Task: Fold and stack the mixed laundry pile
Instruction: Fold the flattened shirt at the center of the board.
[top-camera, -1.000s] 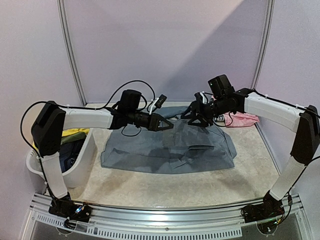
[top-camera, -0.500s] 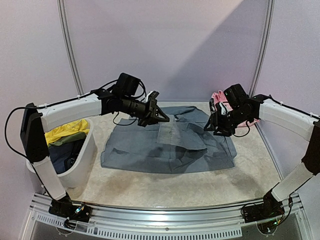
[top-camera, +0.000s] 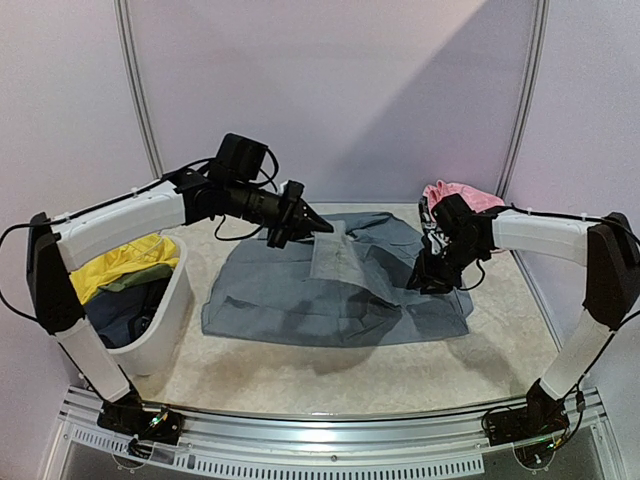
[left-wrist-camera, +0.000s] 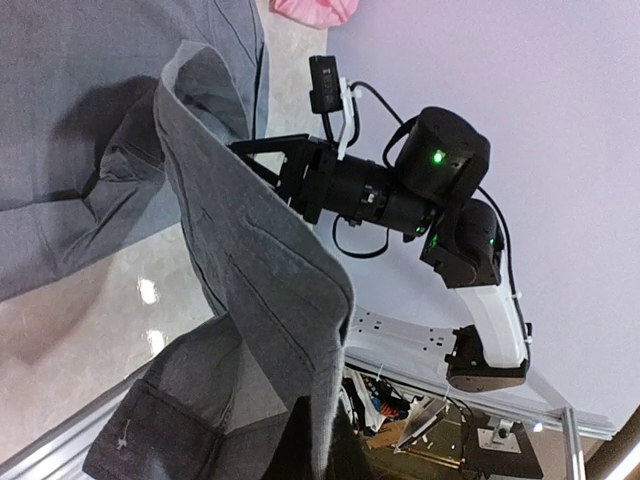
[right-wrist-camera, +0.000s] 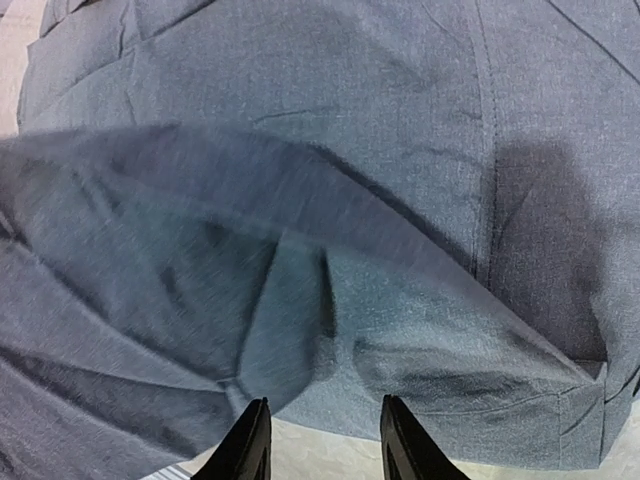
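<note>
- Over the last second the right claw has swung down to the right side of the large grey long-sleeved shirt, and the left claw has lifted its fold higher.
- The left claw is clamped on that fold. The right claw's fingers stand apart, holding nothing (cloth lies just beyond the tips).
- The shirt is spread lengthwise left to right on the tabletop, and its right hem is nearest the right claw.

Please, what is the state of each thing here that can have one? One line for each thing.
grey shirt: spread on the table, one flap lifted.
left gripper: shut on the grey shirt's lifted flap, raised.
right gripper: open, low over the grey shirt's right side.
pink piece: crumpled, unfolded, at the far right.
white tub: upright, clothes inside.
yellow shorts: unfolded, in the white tub.
</note>
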